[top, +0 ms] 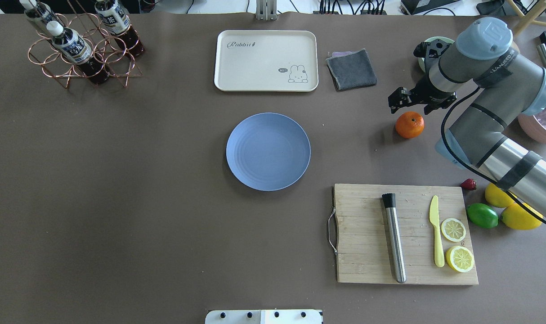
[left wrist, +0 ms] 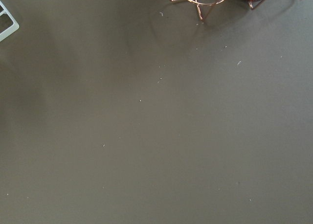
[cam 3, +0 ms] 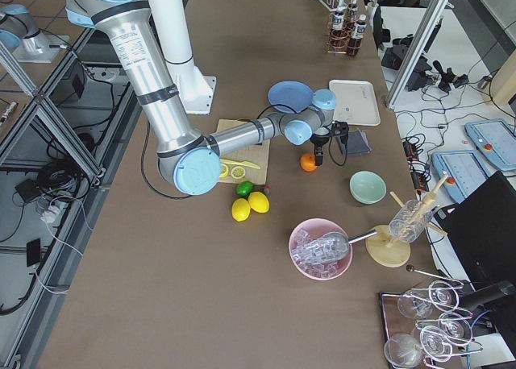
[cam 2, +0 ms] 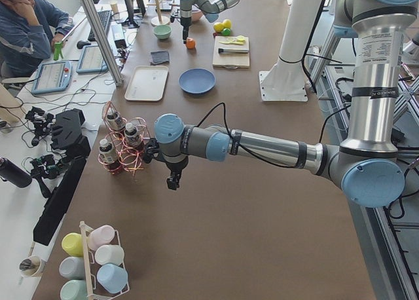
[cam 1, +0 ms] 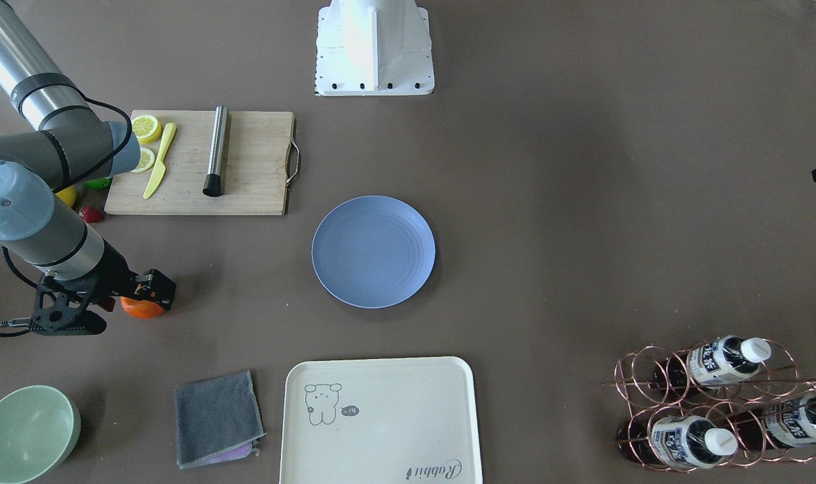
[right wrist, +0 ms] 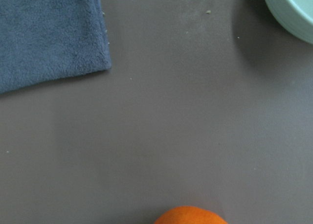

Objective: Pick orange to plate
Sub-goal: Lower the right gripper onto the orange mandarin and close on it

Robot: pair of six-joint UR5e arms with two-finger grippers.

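The orange lies on the brown table, well to the right of the light-blue plate, which has nothing on it. My right gripper hangs open just above and beyond the orange, not touching it. In the right wrist view only the orange's top shows at the bottom edge, and no fingers are visible. My left gripper hovers far away beside the copper bottle rack; it is open.
A wooden board with lemon slices, a yellow knife and a metal tube lies near the robot. Lemons and a lime sit beside it. A grey cloth, cream tray and green bowl line the far side.
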